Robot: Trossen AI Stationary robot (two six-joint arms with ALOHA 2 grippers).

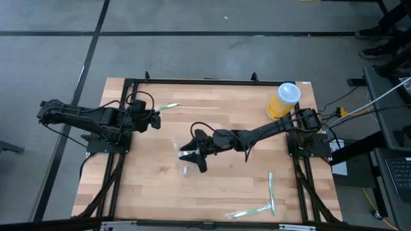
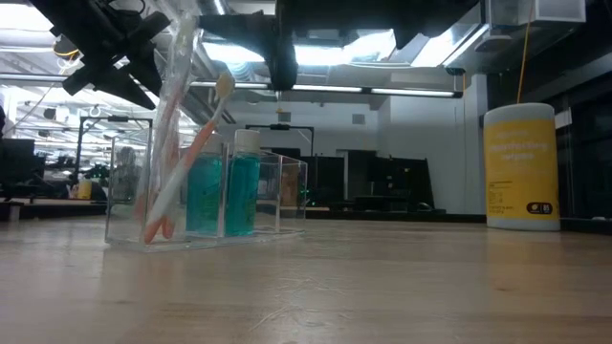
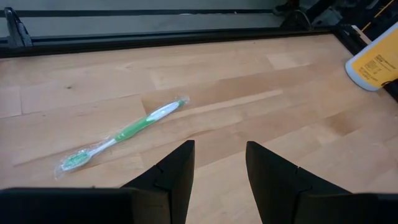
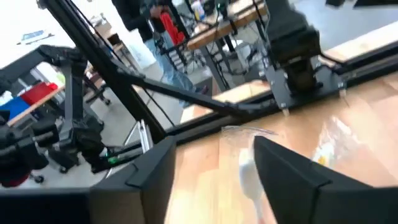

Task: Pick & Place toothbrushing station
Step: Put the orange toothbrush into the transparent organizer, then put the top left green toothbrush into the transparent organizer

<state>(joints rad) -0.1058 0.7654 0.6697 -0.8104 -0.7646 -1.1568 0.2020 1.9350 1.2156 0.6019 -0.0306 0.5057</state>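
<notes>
Clear acrylic organizer (image 2: 206,186) at table centre, judged light, rigid, slippery; two teal bottles (image 2: 241,196) and two wrapped orange toothbrushes (image 2: 182,172) are held in it. Right gripper (image 1: 194,154), jaws apart, is poised over it. Three wrapped green toothbrushes (image 3: 121,134) are counted loose: light, crinkly, best pinched mid-handle. Left gripper (image 3: 219,171) is parked half-open, nothing held.

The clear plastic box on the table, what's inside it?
Inside the clear organizer, two bottles of blue-green liquid stand upright, and two orange toothbrushes in clear wrappers lean in the end compartment. Their lowest tips are blurred by the plastic.
</notes>
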